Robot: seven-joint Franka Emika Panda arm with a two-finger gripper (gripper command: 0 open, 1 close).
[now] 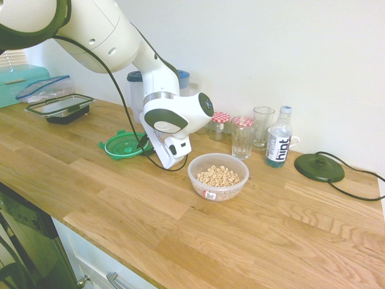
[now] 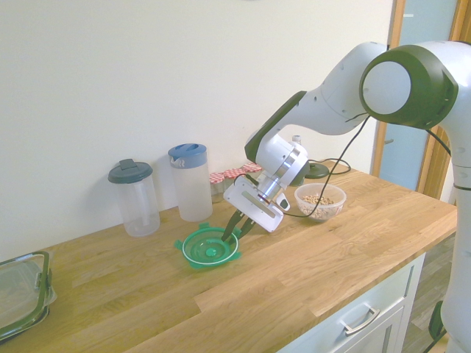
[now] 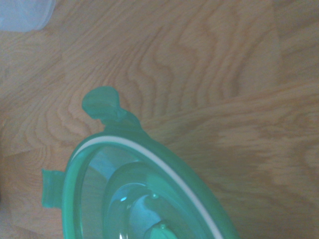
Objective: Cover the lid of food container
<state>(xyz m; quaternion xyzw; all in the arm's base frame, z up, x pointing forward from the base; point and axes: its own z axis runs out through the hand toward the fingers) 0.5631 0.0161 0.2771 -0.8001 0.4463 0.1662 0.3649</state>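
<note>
In the second outside view, going from left to right, a black-rimmed box (image 2: 22, 293) sits at the far left edge of the wooden surface (image 2: 309, 272). Next come a clear jug with a grey top (image 2: 134, 197) and a jug with a blue top (image 2: 191, 182), both by the wall. In front of them the green lid (image 2: 210, 247) lies flat on the surface, with its hollow side up. My fingers (image 2: 234, 224) reach down at a slant onto the lid's right rim, one on each side of the rim. I cannot tell if they pinch it tight yet. Further right, well apart from the lid, stands the food container (image 2: 321, 201), a clear bowl with cereal rings inside and no cover on it.
</note>
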